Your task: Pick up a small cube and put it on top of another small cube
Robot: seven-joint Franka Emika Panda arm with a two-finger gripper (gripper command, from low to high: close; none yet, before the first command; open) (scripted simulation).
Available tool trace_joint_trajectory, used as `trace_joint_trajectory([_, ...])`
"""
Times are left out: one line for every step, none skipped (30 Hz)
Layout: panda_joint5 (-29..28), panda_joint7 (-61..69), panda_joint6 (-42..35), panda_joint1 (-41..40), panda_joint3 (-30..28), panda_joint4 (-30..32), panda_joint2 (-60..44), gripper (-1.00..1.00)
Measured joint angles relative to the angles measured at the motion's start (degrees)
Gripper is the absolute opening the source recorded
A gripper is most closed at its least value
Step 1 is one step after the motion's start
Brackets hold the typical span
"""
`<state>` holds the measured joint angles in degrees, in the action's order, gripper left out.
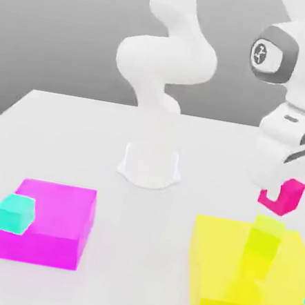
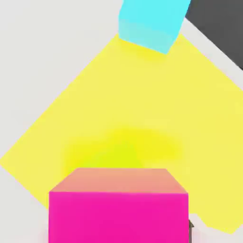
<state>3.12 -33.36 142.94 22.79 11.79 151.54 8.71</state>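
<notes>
The small cube (image 1: 284,196), magenta-pink, hangs in the air at the exterior view's right, and my gripper (image 1: 281,182) is shut on it from above. Just below and in front of it, the other small cube (image 1: 265,243), lime yellow-green, stands on the large yellow block (image 1: 216,292). In the hand view the small magenta cube (image 2: 118,211) sits close to the camera. The lime cube (image 2: 121,153) shows beyond it as a blurred patch on the yellow block (image 2: 142,95).
A large flat magenta block (image 1: 55,226) lies at the exterior view's left with a small teal cube (image 1: 15,213) on its near corner. Another teal cube (image 2: 152,23) rests at the yellow block's edge. The arm's white base (image 1: 150,163) stands mid-table.
</notes>
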Motion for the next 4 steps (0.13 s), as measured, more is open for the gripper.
trace_joint_trajectory([-0.28, -0.24, 1.63, -0.05, 0.13, 0.44, -1.2, 1.0])
trace_joint_trajectory([-0.28, -0.24, 1.63, -0.05, 0.13, 0.44, -1.2, 1.0])
trace_joint_trajectory([-0.28, -0.24, 1.63, -0.05, 0.13, 0.44, -1.2, 1.0])
trace_joint_trajectory([-0.28, -0.24, 1.63, -0.05, 0.13, 0.44, -1.2, 1.0])
